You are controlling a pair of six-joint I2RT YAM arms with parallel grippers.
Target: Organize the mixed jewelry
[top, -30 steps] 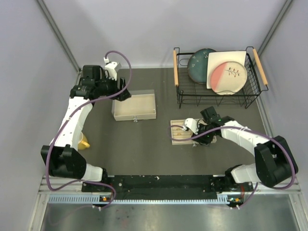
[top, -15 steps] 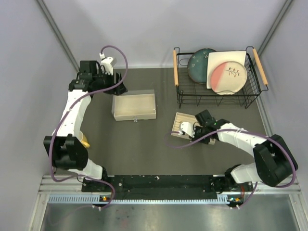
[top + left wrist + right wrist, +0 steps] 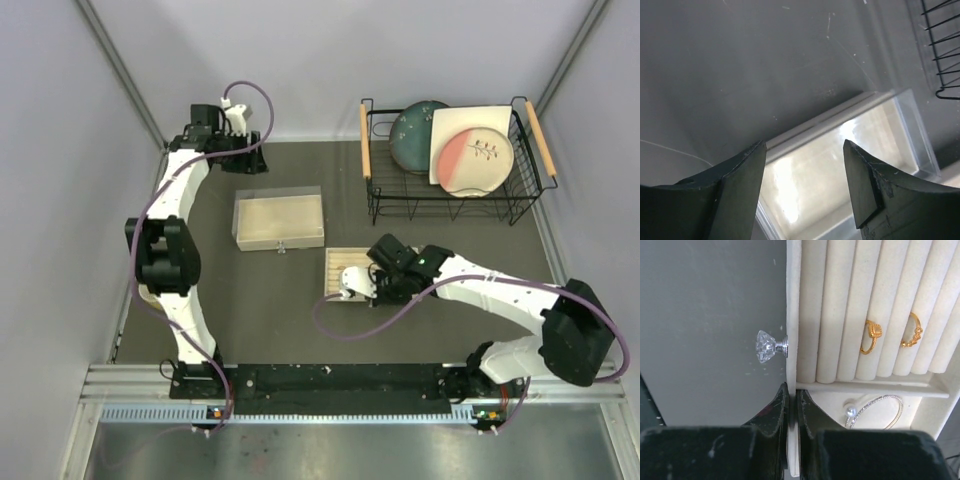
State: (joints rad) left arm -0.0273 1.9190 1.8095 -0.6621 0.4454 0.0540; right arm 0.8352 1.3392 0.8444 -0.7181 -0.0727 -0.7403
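Note:
In the right wrist view, two gold rings [image 3: 870, 336] [image 3: 911, 331] sit in the slots of the beige tray [image 3: 791, 315]. A thin silver bracelet hoop [image 3: 880, 407] with a pearl lies in its lower compartment. My right gripper [image 3: 792, 400] is shut on the tray's front wall, below a crystal knob [image 3: 766, 346]. In the top view the tray [image 3: 345, 270] lies mid-table with the right gripper [image 3: 372, 285] on it. My left gripper [image 3: 255, 165] is open and empty at the back left, above the far edge of a clear box [image 3: 840, 155].
The clear lidded box [image 3: 279, 222] stands left of the middle. A black wire dish rack [image 3: 450, 160] with plates stands at the back right; its wires show in the left wrist view [image 3: 945, 50]. The left arm's elbow hangs over the left table edge.
My right gripper has dragged the tray left and nearer across the table. My left arm has swung back toward the far left, away from the clear box.

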